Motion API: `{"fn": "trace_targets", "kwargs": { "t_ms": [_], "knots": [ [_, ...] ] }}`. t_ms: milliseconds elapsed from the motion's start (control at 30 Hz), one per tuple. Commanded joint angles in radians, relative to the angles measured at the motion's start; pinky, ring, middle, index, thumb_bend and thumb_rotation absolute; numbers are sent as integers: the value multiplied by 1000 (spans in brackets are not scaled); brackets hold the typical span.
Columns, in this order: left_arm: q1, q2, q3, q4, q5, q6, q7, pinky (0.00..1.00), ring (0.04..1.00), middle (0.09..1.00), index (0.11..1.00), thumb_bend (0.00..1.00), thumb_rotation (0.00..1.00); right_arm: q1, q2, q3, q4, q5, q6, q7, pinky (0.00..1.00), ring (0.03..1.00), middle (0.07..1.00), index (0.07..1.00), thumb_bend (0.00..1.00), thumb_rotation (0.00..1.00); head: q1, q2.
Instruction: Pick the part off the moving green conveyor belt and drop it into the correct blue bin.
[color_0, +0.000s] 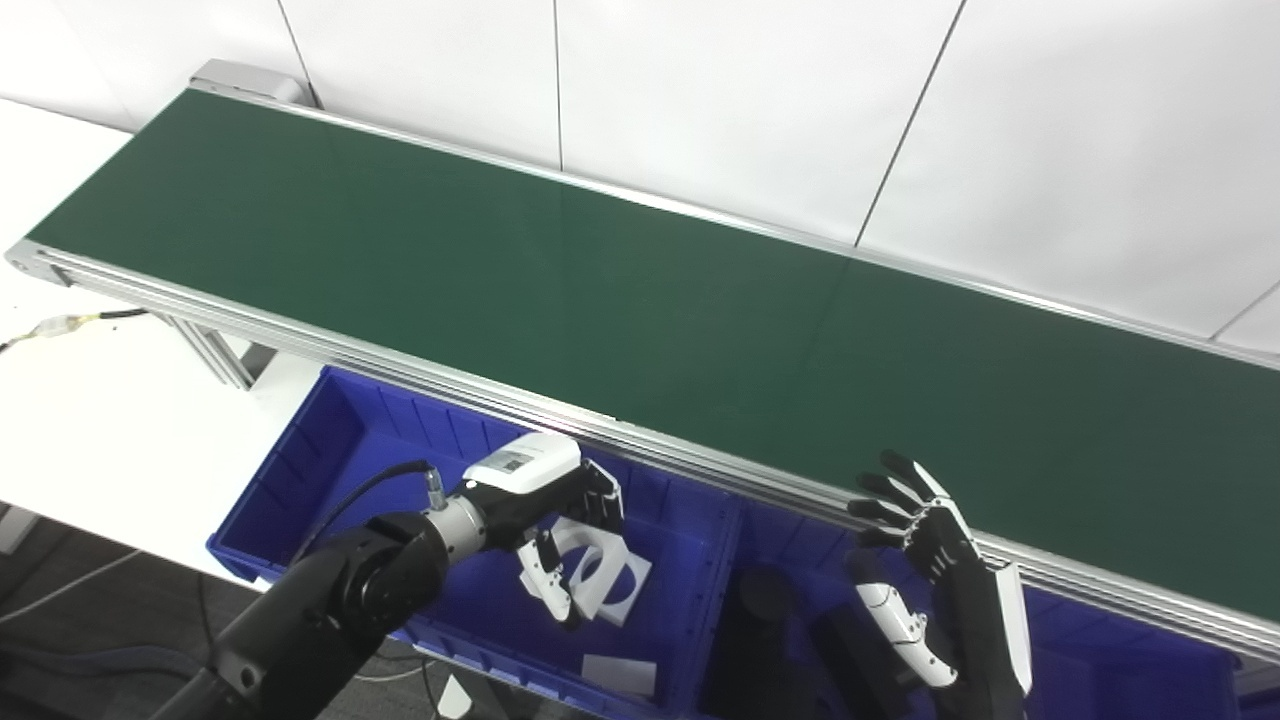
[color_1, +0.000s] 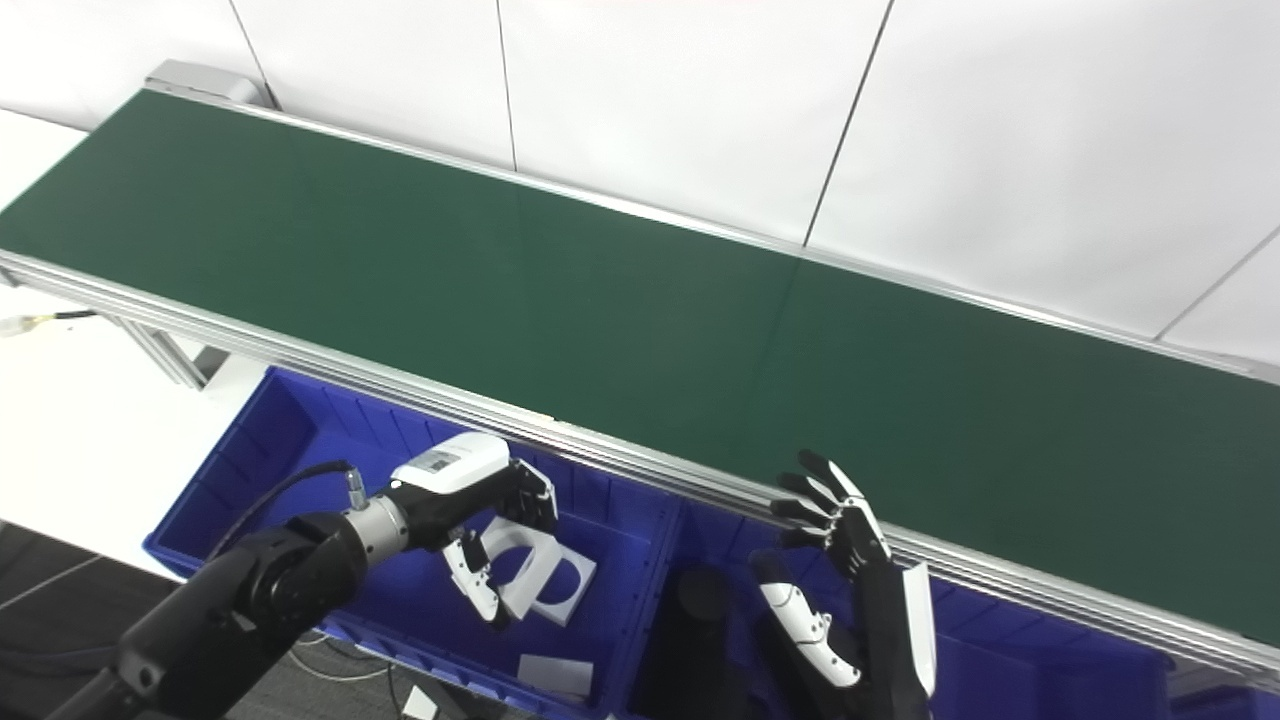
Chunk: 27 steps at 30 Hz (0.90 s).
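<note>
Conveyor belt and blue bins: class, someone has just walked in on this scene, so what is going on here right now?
A humanoid robot is sorting parts at a green conveyor belt, which carries nothing in view. Its left hand is lowered into the left blue bin, right over a white part with a round hole; whether it grips the part is unclear. The right hand waits open, fingers spread, above the neighbouring bin with dark parts, near the belt's front rail.

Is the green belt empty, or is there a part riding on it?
Empty. The green conveyor belt shows only bare green from end to end; no part lies on it in either view.
</note>
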Motion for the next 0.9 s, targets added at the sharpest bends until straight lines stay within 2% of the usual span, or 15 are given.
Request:
{"fn": "trace_targets", "kwargs": {
  "t_ms": [0, 367, 467, 533, 567, 667, 700, 800, 867],
  "knots": [
    [-32, 1, 4, -5, 11, -11, 32, 537, 449, 479, 509, 503, 0, -5, 9, -4, -36, -4, -4, -2, 564, 687, 768, 846, 524, 592, -2, 0],
    [-54, 0, -10, -13, 16, 40, -16, 587, 461, 477, 513, 503, 0, -8, 11, -3, -36, 1, -4, 0, 565, 686, 767, 847, 527, 582, -6, -1],
    [-52, 4, -7, -20, -4, 36, -28, 630, 586, 483, 509, 518, 0, -8, 11, -3, -34, 0, -7, -1, 564, 687, 766, 846, 528, 589, -7, -1],
    [-50, 9, -6, -32, -16, 39, -45, 687, 654, 624, 500, 516, 63, -8, 11, -3, -34, 1, -7, -1, 564, 688, 767, 847, 529, 590, -7, -1],
    [-49, 12, -6, -38, -22, 41, -56, 729, 698, 682, 635, 682, 223, -8, 12, -3, -34, 1, -7, -2, 563, 685, 766, 846, 532, 592, -7, -1],
    [-53, 20, -9, -50, -34, 49, -91, 793, 756, 745, 737, 821, 374, -7, 12, -4, -35, -1, -5, -2, 561, 681, 764, 845, 528, 588, -7, -1],
    [-55, 22, -9, -53, -38, 55, -106, 796, 759, 748, 741, 826, 380, -7, 12, -4, -36, 1, -3, -2, 561, 681, 764, 845, 528, 587, -8, 0],
    [-59, 27, -10, -60, -50, 59, -135, 869, 813, 796, 794, 941, 486, -6, 12, -4, -37, 6, -3, 0, 564, 685, 768, 847, 532, 589, -8, 0],
    [-60, 30, -9, -63, -63, 47, -143, 884, 823, 808, 808, 981, 513, -7, 12, -4, -36, 3, -4, 0, 564, 686, 768, 847, 532, 592, -9, -1]
  ]
}}
